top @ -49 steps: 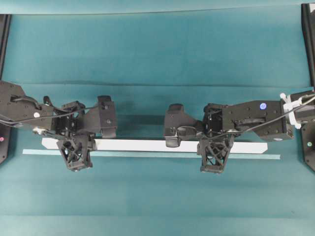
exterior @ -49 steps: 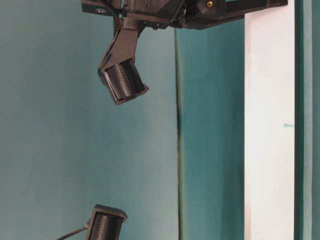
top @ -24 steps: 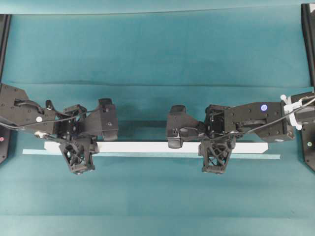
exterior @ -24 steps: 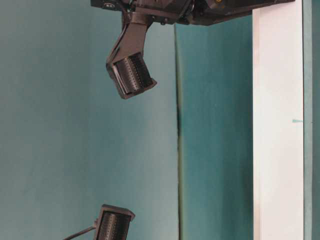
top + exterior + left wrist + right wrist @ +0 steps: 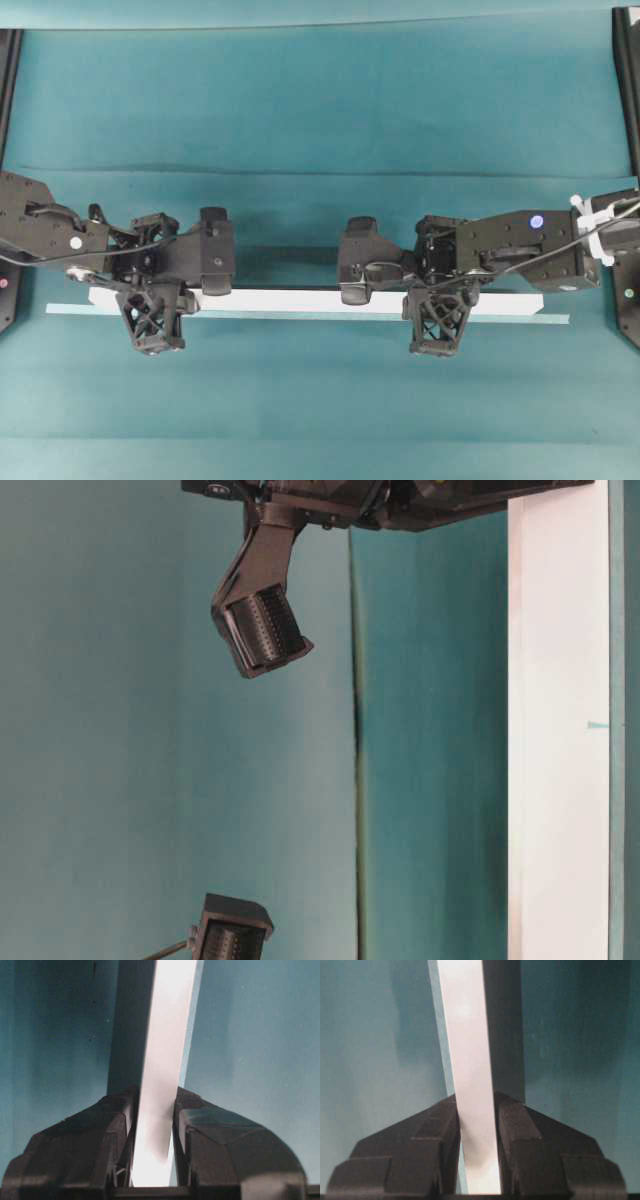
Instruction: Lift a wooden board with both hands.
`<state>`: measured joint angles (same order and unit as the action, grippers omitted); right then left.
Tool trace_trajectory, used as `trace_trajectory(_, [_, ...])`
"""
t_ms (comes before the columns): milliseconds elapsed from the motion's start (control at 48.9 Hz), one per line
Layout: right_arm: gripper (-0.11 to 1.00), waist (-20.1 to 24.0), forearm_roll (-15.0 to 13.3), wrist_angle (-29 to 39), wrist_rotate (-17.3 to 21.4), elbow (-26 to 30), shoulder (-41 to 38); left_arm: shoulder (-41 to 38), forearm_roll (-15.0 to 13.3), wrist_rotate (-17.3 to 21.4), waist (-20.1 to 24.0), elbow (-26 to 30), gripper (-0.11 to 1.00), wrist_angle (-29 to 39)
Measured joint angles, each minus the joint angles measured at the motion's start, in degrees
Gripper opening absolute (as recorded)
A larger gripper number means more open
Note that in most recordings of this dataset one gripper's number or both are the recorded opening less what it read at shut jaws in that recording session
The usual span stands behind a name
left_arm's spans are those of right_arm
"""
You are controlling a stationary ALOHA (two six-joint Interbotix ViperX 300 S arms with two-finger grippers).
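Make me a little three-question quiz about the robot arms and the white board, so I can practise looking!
1. True or false: the left gripper has its fingers closed on the wooden board.
2. What lies on the table just in front of the board? A) a pale teal strip B) a red ball C) a cup
3. Fill in: the right gripper holds the board between its two ____.

Key: 1 true; 2 A; 3 fingers.
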<state>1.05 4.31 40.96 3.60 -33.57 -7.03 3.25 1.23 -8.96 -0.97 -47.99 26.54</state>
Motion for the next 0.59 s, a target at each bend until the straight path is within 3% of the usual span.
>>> trace_trajectory(450, [0.22,-0.1,0.1,-0.6,0.1,-0.7,0.3,0.1,-0.1,0.3,0.2,-0.4,0.19,-1.2])
trace_trajectory(512, [0.3,-0.2,0.1,-0.6,0.1,-0.7,0.3,0.1,-0.1,0.3,0.2,-0.4,0.31,-1.2])
trace_trajectory(594, [0.5,-0.3,0.2,-0.5,0.1,-0.8,0.3,-0.4,0.0,-0.3,0.7,-0.5,0.56,-0.8])
